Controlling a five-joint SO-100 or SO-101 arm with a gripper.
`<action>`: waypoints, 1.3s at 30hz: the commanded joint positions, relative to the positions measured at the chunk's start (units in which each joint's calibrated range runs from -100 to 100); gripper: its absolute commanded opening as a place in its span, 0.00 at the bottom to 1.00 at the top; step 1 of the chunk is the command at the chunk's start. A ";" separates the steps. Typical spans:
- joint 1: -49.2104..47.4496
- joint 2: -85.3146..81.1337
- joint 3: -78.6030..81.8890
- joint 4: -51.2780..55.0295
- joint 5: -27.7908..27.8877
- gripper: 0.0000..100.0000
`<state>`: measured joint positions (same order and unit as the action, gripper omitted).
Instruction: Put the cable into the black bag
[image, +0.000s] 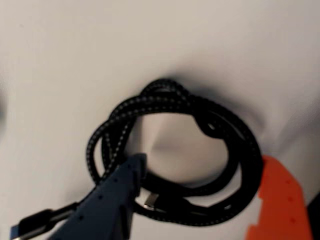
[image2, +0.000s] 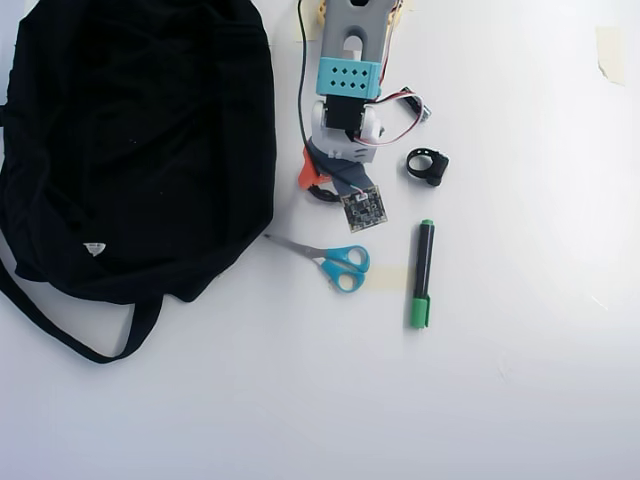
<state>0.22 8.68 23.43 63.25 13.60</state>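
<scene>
Claw (image: 197, 197) spread wide astride cable (image: 175, 150) coil (nothing gripped), flat on desk (image: 60, 60), black bag (image2: 140, 140) to left in overhead view.

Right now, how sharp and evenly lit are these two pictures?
Wrist view: soft focus, the coiled black braided cable casting a blurred shadow, grey and orange fingers fuzzy. Overhead view: sharper, white table washed out, large black fabric bag nearly detail-less.

The black bag (image2: 140, 140) is seen at the table's (image2: 520, 400) left edge; scissors (image2: 335, 260), a green marker (image2: 422, 273) and a ring clip (image2: 428, 165) are laid near the arm (image2: 350, 75).
</scene>
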 joint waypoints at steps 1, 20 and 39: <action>-0.37 -0.29 -0.43 -0.54 0.29 0.28; -0.37 -0.29 -0.25 -1.32 0.29 0.27; -0.07 -0.29 -0.25 -2.09 0.29 0.02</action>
<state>0.22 8.68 23.51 61.87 13.60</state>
